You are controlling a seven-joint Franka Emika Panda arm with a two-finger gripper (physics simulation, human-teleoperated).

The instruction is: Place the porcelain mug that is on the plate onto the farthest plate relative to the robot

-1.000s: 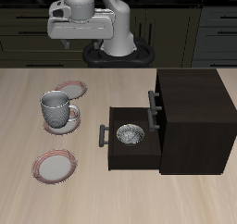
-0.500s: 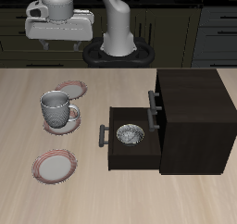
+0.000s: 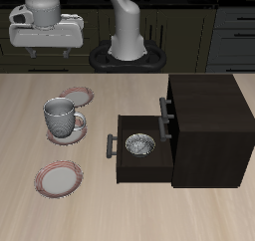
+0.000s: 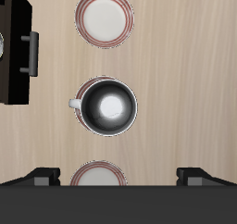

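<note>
The farthest plate lay bare nearest the table's front edge. Behind it, the porcelain mug stood upright on the plate, untouched. Farther back, the gripper hovered high with jaws spread, empty, apparently positioned for descent.

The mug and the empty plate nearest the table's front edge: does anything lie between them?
No. Between the mug and that plate only bare table shows, in both views.
</note>
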